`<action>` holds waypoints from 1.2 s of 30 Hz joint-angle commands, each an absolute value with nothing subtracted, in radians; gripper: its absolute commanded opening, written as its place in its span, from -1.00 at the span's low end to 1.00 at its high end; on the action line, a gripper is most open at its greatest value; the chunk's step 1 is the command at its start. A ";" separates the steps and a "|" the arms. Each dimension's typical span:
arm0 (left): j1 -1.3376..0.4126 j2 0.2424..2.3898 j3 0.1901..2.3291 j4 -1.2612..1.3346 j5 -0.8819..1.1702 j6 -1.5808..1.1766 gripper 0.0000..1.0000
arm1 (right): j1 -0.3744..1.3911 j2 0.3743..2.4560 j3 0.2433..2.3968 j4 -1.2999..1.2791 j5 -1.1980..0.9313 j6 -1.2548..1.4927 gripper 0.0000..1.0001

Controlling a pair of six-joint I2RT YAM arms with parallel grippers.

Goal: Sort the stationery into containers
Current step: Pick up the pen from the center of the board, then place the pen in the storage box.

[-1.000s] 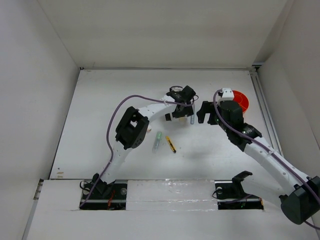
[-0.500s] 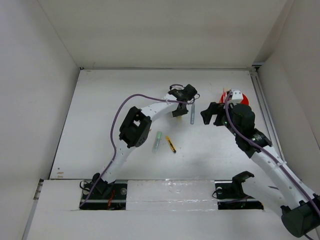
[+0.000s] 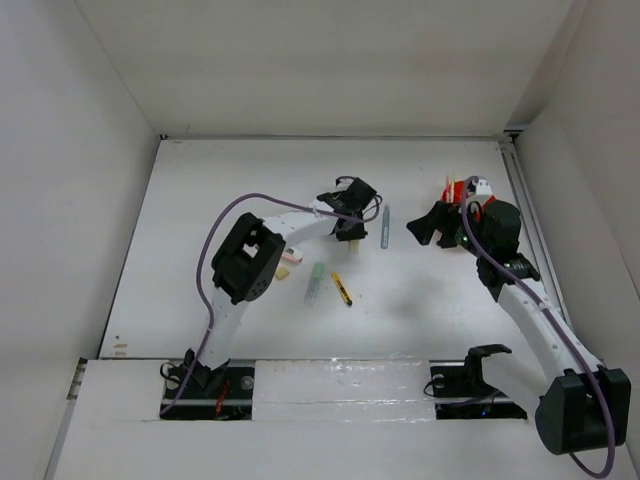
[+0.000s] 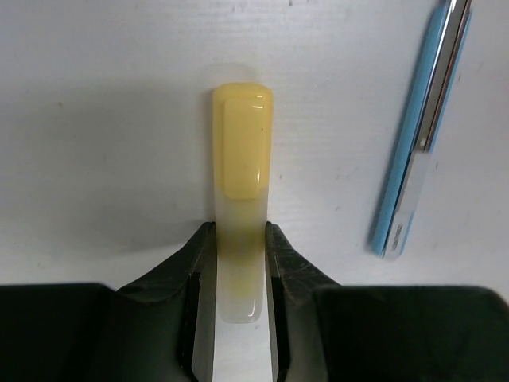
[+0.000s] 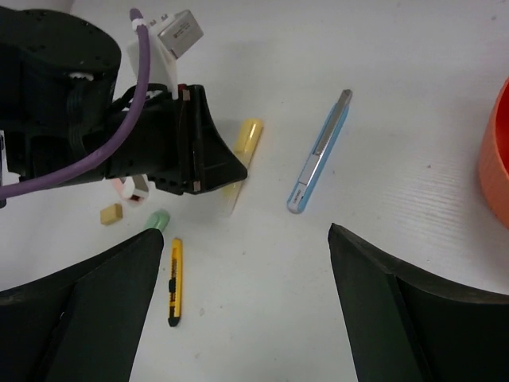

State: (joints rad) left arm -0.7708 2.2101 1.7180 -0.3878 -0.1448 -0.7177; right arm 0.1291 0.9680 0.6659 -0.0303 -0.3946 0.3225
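Note:
My left gripper [image 4: 238, 270] is shut on the near end of a yellow marker [image 4: 238, 151] lying on the table; from above the left gripper [image 3: 351, 226] sits mid-table. A grey-blue utility knife lies just right of it. My right gripper [image 5: 246, 235] hangs open over the table, empty, right of the utility knife. The orange pot [image 5: 497, 155] shows only its rim at the right wrist view's right edge; the right arm mostly hides it from above. A pale green marker [image 3: 315, 283] and a yellow-black utility knife [image 3: 342, 288] lie nearer the front.
A pink eraser [image 3: 291, 256] and a tan eraser [image 3: 283, 273] lie by the left arm's elbow. The left arm's purple cable [image 3: 215, 250] loops over the left half of the table. White walls close the table on three sides.
The left gripper has shut on the yellow marker and shifted slightly left. The right arm has drawn back to the right, now covering most of the orange pot.

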 commanded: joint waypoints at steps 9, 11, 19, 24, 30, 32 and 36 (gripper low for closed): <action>-0.822 1.755 1.281 0.124 -0.034 -0.411 -1.00 | 0.104 1.110 0.750 0.271 -0.571 0.456 0.79; -0.822 1.702 1.221 0.178 -0.006 -0.411 -1.00 | 0.115 1.164 0.781 0.282 -0.557 0.482 0.79; -0.822 1.588 1.106 0.380 0.123 -0.402 -1.00 | 0.161 1.269 0.761 0.511 -0.600 0.592 0.79; -0.822 1.588 1.115 0.390 0.181 -0.393 -1.00 | 0.179 1.288 0.761 0.554 -0.609 0.614 0.79; -0.822 1.588 1.115 0.413 0.181 -0.402 -1.00 | 0.215 1.344 0.781 0.541 -0.598 0.623 0.60; -0.822 1.578 1.115 0.413 0.192 -0.402 -1.00 | 0.239 1.376 0.790 0.541 -0.598 0.632 0.48; -0.822 1.578 1.115 0.413 0.237 -0.391 -1.00 | 0.272 1.404 0.801 0.583 -0.598 0.641 0.00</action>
State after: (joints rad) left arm -0.8227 1.6207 1.1202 0.3511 0.1802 -0.4068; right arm 0.2504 1.3994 0.7471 0.4885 -0.5861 0.6338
